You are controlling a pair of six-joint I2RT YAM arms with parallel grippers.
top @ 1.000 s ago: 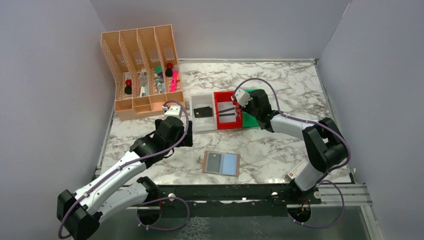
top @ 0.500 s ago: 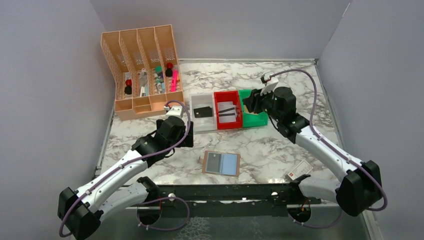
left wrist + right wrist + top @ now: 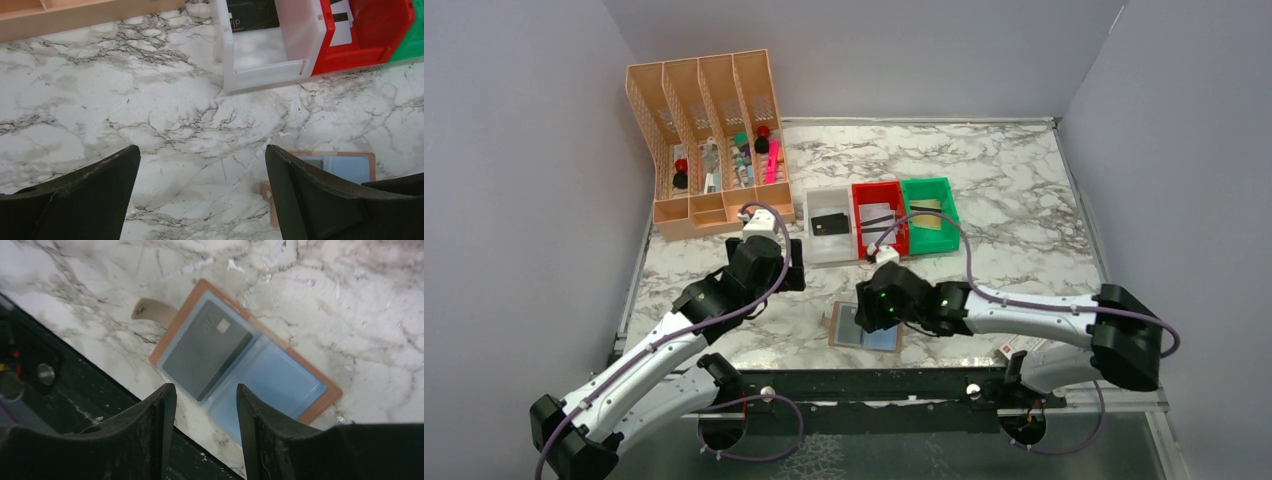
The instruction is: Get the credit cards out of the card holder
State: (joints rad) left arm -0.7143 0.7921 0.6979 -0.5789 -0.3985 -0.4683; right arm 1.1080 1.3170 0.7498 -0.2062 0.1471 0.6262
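The holder [image 3: 867, 327] lies open and flat on the marble surface [image 3: 1014, 190] near its front edge, with the blue-grey inside facing up. A dark card [image 3: 205, 347] sits in one pocket, on the side with the strap tab.

The right fingers [image 3: 145, 440] hang over the holder's near edge. They are parted with nothing between them, and in the wrist view the card's near corner lines up with the gap, just past the tips. I cannot tell whether the tips touch the holder.

The left fingers [image 3: 75, 200] are spread wide and grip nothing. They hang over bare marble, with the holder's corner showing just beside one of them.

Ahead of the left fingers stands a white bin [image 3: 300, 35] with a black card [image 3: 252, 12] in it. Next to it are a red bin [image 3: 879, 187] and a green bin [image 3: 929, 183], and the green one holds a tan card [image 3: 927, 220].
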